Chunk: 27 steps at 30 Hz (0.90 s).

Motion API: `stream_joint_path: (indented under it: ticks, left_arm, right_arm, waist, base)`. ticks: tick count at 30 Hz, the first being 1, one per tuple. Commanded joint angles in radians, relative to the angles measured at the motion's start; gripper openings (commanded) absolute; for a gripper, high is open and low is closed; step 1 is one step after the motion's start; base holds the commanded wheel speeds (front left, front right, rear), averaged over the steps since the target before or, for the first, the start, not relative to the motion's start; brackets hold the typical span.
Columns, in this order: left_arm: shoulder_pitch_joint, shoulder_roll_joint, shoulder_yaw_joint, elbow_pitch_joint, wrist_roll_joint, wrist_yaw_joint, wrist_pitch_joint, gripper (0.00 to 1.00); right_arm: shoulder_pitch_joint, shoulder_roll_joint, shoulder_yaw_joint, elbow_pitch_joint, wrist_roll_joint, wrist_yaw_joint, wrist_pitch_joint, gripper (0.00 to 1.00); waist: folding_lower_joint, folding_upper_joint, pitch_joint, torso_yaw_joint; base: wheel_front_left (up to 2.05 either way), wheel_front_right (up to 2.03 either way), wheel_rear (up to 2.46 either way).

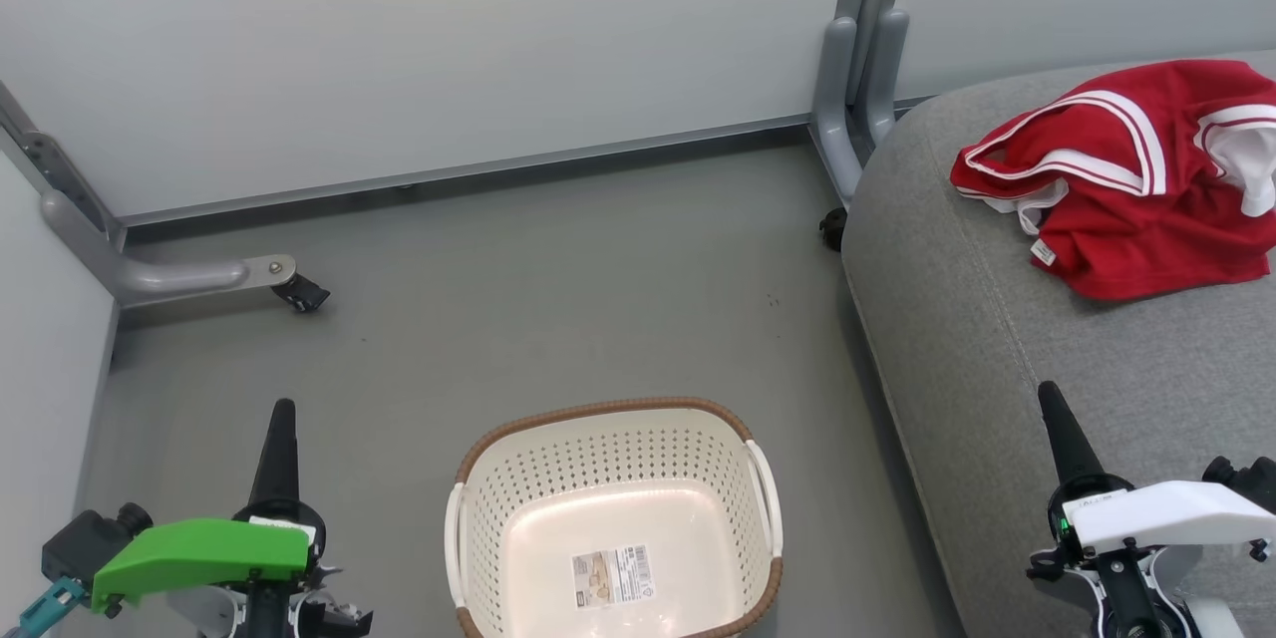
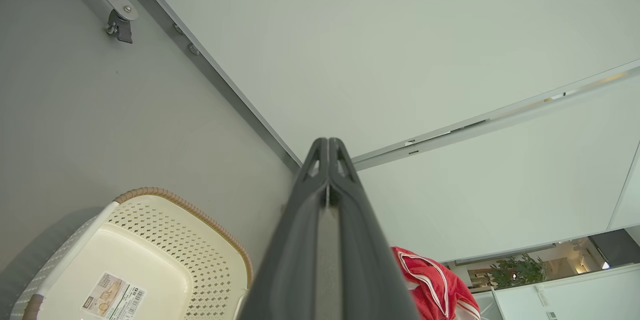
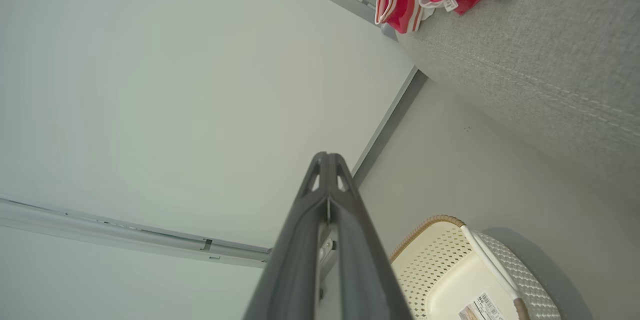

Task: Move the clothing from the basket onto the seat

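Bright, even, diffuse light throughout; shadows soft. Head view sharp; pale sheen on basket (image 1: 618,464) bottom, lower centre. Wrist views: wide-angle bend in wall rails (image 2: 500,115) toward edges; close dark fingers (image 2: 295,260) blurred, bottom centre; faint basket shadow on floor (image 2: 75,135), lower left.

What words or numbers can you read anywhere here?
No text here is readable.
The barcode label inside the basket: print too small to read.
The white tag on the red clothing: too small to read.
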Motion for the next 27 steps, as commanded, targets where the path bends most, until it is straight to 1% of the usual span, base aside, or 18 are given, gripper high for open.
stream_joint_path:
  ticks: [1,27]
  left_arm:
    - [-0.029,0.001,0.007,-0.009,-0.028,-0.004,0.007,0.00]
    - [-0.034,0.001,0.034,-0.007,-0.253,-0.010,0.064,0.00]
  right_arm:
    - [-0.021,-0.007,-0.005,-0.002,0.027,0.000,0.007,0.00]
    - [-0.041,-0.008,-0.020,0.021,0.246,0.000,0.067,0.00]
  waist:
    - [0.0000,0.0000,0.000,-0.001]
    - [0.0000,0.0000,-0.001,-0.024]
  base:
    - [0.00,0.00,0.00]
    - [0.00,0.00,0.00]
